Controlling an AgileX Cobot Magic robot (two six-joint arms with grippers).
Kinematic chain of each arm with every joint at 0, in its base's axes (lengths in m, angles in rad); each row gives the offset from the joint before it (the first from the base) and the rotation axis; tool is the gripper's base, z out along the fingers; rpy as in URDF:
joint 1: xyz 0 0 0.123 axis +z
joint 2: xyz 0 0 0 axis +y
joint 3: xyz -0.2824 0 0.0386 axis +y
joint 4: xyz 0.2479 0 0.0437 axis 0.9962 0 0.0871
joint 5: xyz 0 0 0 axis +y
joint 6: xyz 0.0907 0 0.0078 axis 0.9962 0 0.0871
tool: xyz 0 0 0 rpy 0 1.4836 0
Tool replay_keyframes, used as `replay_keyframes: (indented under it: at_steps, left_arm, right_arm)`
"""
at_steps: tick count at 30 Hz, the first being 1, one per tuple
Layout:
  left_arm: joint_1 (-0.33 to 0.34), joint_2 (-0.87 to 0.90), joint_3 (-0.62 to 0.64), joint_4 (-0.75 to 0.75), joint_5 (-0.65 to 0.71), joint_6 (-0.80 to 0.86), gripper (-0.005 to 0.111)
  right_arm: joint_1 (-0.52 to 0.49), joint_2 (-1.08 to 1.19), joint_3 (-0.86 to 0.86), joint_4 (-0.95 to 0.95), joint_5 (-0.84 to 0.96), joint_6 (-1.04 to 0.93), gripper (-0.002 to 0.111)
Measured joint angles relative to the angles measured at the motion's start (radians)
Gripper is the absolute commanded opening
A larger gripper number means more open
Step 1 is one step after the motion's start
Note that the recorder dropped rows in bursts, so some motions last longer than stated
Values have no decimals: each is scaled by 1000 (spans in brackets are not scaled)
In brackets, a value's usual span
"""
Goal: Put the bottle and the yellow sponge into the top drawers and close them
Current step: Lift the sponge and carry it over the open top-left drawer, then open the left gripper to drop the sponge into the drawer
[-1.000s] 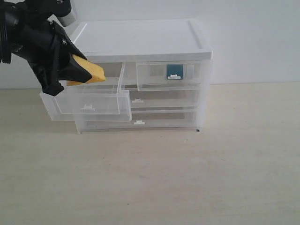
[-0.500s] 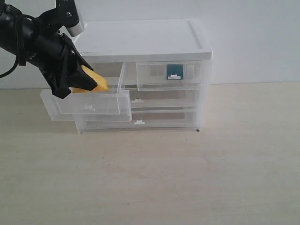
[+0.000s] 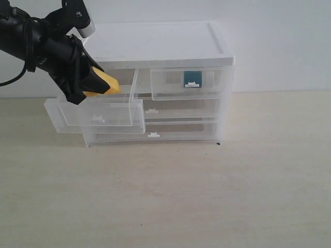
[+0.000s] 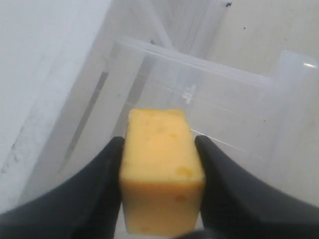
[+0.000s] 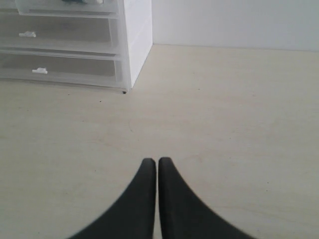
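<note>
- Left top drawer (image 3: pixel 95 113) is standing pulled out; left claw (image 4: pixel 160 164) is clamping the yellow sponge (image 4: pixel 160 169) above it.
- Bottle (image 3: pixel 192 77) is sitting half-hidden inside the shut right top drawer (image 3: pixel 186 85).
- Right claw (image 5: pixel 157 172) is pressed together over the worktop (image 5: pixel 224 124).

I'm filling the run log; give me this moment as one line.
left gripper: shut on yellow sponge, over open top-left drawer | right gripper: shut, empty | bottle: in closed top-right drawer

The left arm (image 3: pixel 36 39), upper left of the exterior view, is black with a thin black cable and a white cylindrical part. Both grippers' fingers (image 5: pixel 149 199) are smooth, black and tapered.
</note>
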Motion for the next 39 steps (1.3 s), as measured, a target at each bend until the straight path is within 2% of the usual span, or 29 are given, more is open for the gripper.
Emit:
replay_keyframes:
  at_steps: [3,5,10,14,25,27,31,35,39]
  left_arm:
    - [0,14,0,-4,-15,-11,6]
    - [0,14,0,-15,-35,-20,13]
    - [0,14,0,-33,-66,-27,45]
    - [0,14,0,-35,-80,-29,52]
    - [0,8,0,-42,-122,-69,50]
    - [0,-12,0,-42,-122,-81,41]
    - [1,-70,0,-42,-83,-111,5]
    - [1,-138,0,-36,-16,-220,4]
    - [1,-189,5,63,9,-427,4]
  right_arm:
    - [0,0,0,0,0,0,0]
    - [0,0,0,0,0,0,0]
    - [0,0,0,0,0,0,0]
    - [0,0,0,0,0,0,0]
    - [0,0,0,0,0,0,0]
    - [0,0,0,0,0,0,0]
    - [0,0,0,0,0,0,0]
    - [0,0,0,0,0,0,0]
    - [0,0,0,0,0,0,0]
